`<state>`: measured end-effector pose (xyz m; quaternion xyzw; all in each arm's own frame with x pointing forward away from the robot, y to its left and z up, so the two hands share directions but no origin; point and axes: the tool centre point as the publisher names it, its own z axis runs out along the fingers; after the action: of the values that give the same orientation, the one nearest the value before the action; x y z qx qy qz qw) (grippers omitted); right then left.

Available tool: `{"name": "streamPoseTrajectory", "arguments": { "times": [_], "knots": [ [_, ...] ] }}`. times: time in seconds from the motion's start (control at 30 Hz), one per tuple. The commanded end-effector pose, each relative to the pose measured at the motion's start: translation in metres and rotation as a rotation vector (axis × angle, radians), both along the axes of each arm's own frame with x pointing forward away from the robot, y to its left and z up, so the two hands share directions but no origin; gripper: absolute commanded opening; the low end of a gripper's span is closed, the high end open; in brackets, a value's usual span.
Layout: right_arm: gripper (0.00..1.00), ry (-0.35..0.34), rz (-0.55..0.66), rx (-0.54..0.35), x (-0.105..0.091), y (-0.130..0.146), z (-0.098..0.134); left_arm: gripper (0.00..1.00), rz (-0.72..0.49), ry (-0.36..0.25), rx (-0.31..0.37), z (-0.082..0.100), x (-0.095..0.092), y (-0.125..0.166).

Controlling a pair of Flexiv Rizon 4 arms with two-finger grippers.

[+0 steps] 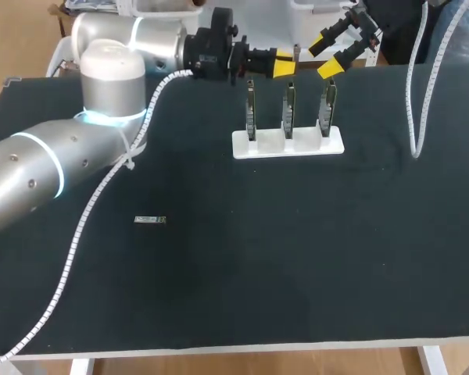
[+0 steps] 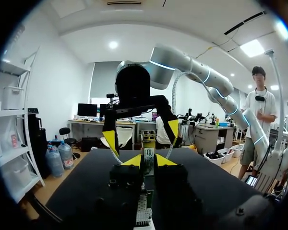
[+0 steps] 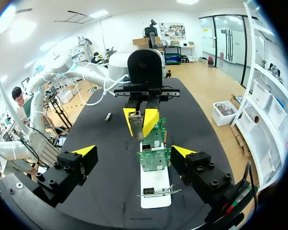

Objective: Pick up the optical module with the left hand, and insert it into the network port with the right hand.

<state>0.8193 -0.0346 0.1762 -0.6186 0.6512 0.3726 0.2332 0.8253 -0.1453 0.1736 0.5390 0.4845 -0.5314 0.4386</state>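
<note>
- Bench [image 1: 297, 258]: black top that carries everything.
- Left arm [image 1: 55, 164]: comes in from the left and reaches to the far middle of the bench, above the stand.
- Stand [image 1: 288, 143]: white base, far middle. Three green boards [image 1: 288, 105] stand upright in it in a row. The ports on them are too small to make out.
- Left pincer [image 1: 288, 64]: clenched on the module, yellow tips pressing it from two sides, held in the air above the boards.
- Right pincer [image 1: 324, 55]: released, fingers spread wide. It faces the left pincer from the far right and touches nothing.
- Module [image 2: 148, 152]: thin metal bar, upright between the left tips, with its upper part sticking out free. In the right wrist view it is ahead of the spread fingers, apart from both.
- Small metal piece [image 1: 149, 220]: lies flat on the near-left bench, well apart from the stand. Possibly a spare module, I can't tell.
- Handling, my guess:
  - Light, stiff, smooth metal shell, so it could slip or twist in the grip.
  - The connector end is likely delicate.
  - The right pincer should take the free part across its flat sides, square on, leaving the plug end clear.
- Step: looks like the handover, with insertion not yet done.
</note>
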Motion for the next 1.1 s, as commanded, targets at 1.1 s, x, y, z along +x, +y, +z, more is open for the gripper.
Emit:
{"name": "streamPoseTrajectory", "arguments": {
  "times": [1.1],
  "knots": [
    [1.0,0.499,0.604,0.097,0.0082,0.0,0.0008,0.0,0.009,0.009,0.016,-0.0021,0.0103,0.0007]
  ]
}}
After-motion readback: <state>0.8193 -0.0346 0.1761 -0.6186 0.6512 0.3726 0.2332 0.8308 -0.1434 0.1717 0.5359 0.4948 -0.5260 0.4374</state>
